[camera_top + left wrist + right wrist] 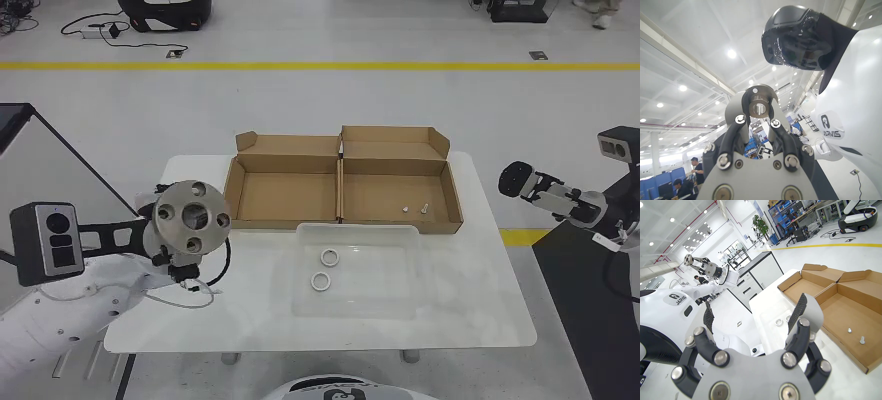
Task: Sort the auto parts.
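A flanged hub (190, 218), a metal disc with round holes, is gripped by the left tool (759, 100), which is closed around the hub's short boss. The part is held high above the table (480, 300), toward its left side, with the flange face turned upward toward the robot's head. This pose is judged to serve an inspection, so that the kind of part can be settled before a box is chosen. The right tool (753, 315) is held with its fingers spread wide and nothing between them, off the table's right side, seemingly parked there so that the left arm's path is not crossed.

Two open cardboard boxes are set side by side at the far side of the table, touching each other. Nothing is seen in the left box (285, 195), while two small bolts (405, 210) lie near the front wall of the right box (395, 190). A clear tray (400, 290) is placed just in front of the boxes, and two metal rings (327, 257) lie in its left part, not yet sorted.

Since the bolts are gathered in the right box, the left box is judged the likelier place for the hub, though this cannot be confirmed
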You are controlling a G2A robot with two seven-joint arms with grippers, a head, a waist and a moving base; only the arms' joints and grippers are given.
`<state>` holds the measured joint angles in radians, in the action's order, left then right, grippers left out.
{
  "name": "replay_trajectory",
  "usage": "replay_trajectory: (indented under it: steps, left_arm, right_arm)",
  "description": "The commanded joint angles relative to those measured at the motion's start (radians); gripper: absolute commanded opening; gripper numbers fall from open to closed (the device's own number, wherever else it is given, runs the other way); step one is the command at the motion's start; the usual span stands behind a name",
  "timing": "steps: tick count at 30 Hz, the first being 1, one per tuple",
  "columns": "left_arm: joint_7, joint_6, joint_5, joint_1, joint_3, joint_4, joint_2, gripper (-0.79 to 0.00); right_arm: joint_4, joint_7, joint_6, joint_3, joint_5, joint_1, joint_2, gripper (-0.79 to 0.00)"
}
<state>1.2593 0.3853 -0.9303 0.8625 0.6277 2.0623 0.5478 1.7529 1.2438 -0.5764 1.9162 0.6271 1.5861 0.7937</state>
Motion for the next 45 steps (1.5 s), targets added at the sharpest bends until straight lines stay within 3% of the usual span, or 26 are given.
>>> replay_trajectory:
  steps: [1,12,24,33,41,45]
  left_arm:
    - [-0.068,0.014,0.007,-0.016,0.002,-0.016,0.015,-0.785]
    - [-0.34,0.147,-0.06,-0.104,-0.034,-0.148,0.109,-0.785]
    - [-0.6,0.331,-0.106,-0.334,-0.098,-0.424,0.255,-0.785]
    - [-0.803,0.366,-0.094,-0.428,-0.144,-0.601,0.347,-0.785]
    - [-0.899,0.369,-0.111,-0.446,-0.164,-0.68,0.404,-0.785]
    - [-0.899,0.369,-0.111,-0.446,-0.164,-0.68,0.404,-0.785]
  right_arm:
    - [0.0,0.0,0.0,0.0,0.0,0.0,0.0,0.0]
    - [0.0,0.0,0.0,0.0,0.0,0.0,0.0,0.0]
    - [0.0,0.0,0.0,0.0,0.0,0.0,0.0,0.0]
    - [0.0,0.0,0.0,0.0,0.0,0.0,0.0,0.0]
    - [0.0,0.0,0.0,0.0,0.0,0.0,0.0,0.0]
    - [0.0,0.0,0.0,0.0,0.0,0.0,0.0,0.0]
